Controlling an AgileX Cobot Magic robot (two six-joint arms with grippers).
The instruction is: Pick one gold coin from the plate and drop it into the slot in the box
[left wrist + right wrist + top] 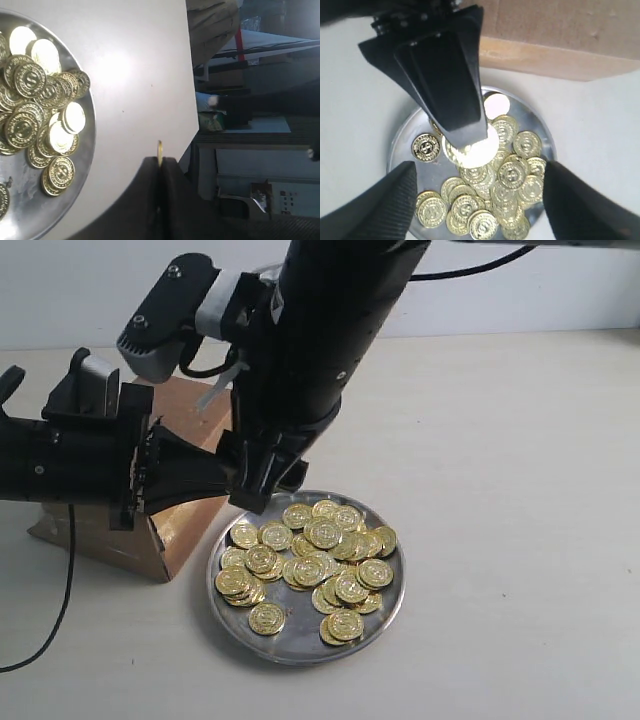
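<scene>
Exterior view: pale, matt tabletop [520, 440] carrying a brown cardboard box [185, 530] with a round plate [390, 620] just beside it.

Plate: shallow dish of shiny silver metal with a raised rim; smooth, mirror-like floor showing between the coins.

Coin heap [320, 560]: many gold discs with embossed faces and ridged borders, overlapping loosely, several glaring almost white under the light.

Box: rectangular, of dull brown board; in the right wrist view, a smoother, lighter orange-brown face turned toward the plate.

Left arm [60, 460]: black, blocky, lying across the box top and reaching toward the plate.

Left gripper [160, 165]: two black, wedge-shaped fingers tapering to a narrow tip, pressed together on a single gold coin [160, 150].

Held coin: pinched at the fingertips and raised over the plate on the side nearest the box; edge-on in the left wrist view, a thin gold sliver standing out past the tips; in the right wrist view, a bright round face partly covered by the black tip.

Right arm [330, 320]: thick glossy black column coming down from above, its lower end close to the left gripper's tip.

Right gripper [487, 205]: dark matt fingers [385, 205] spread wide apart above the coin heap, holding nothing; left gripper's wedge reaching in ahead of the gap.
</scene>
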